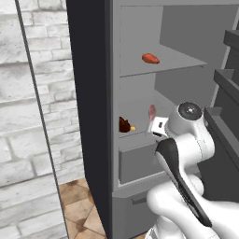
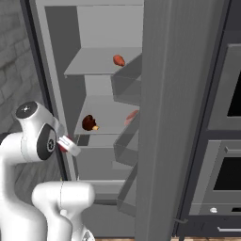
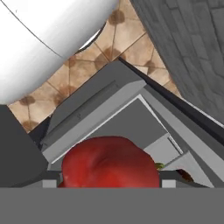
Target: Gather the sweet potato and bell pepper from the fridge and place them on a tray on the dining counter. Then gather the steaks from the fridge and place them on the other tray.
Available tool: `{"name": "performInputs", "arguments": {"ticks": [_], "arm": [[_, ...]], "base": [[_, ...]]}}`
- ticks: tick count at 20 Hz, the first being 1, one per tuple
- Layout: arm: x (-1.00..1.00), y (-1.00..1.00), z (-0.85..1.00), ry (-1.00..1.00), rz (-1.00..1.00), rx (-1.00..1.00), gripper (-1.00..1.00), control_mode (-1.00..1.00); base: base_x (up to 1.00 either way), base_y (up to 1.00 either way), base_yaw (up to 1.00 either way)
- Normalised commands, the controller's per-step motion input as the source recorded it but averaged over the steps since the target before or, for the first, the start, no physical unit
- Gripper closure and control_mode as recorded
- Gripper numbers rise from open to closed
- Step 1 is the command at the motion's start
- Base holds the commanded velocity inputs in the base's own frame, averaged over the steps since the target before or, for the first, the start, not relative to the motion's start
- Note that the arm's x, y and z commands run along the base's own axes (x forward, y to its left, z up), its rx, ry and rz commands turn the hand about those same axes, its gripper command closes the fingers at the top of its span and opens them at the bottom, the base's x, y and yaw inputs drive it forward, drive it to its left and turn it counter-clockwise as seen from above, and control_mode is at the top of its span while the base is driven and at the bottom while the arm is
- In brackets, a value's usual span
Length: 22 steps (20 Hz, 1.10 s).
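The fridge (image 1: pixel 135 93) is seen standing open. On its upper shelf (image 1: pixel 177 60), near the middle, an orange-red vegetable (image 1: pixel 150 58) is laid. On the middle shelf a dark brown item (image 1: pixel 124 124) is set at the left front corner. The bell pepper (image 3: pixel 109 162) is gripped between the jaws, in front of the drawer (image 1: pixel 137 163), above tiled floor (image 3: pixel 127 35).

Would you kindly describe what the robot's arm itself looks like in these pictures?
The arm has glossy white, rounded shells, with a dark strip running along one link and dark bands at the joints. One joint ends in a round grey cap with small markings. No cables show.
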Motion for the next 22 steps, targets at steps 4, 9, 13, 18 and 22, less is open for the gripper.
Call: {"name": "performInputs", "arguments": {"ticks": [4, 9, 13, 18, 22], "arm": [[-0.23, -0.07, -0.23, -0.1, 0.04, 0.07, 1.0, -1.0], [-0.18, -0.1, -0.1, -0.13, 0.0, 0.05, 1.0, -1.0], [-0.24, -0.02, -0.13, -0.1, 0.0, 0.01, 1.0, -1.0], [-0.17, 0.0, -0.03, -0.03, 0.0, 0.0, 1.0, 1.0], [0.0, 0.0, 0.0, 0.0, 0.0, 0.0, 1.0, 1.0]], "base": [[0.0, 0.0, 0.0], [0.0, 0.0, 0.0], [0.0, 0.0, 0.0], [-0.24, 0.03, 0.0], [-0.34, 0.21, -0.03]]}}
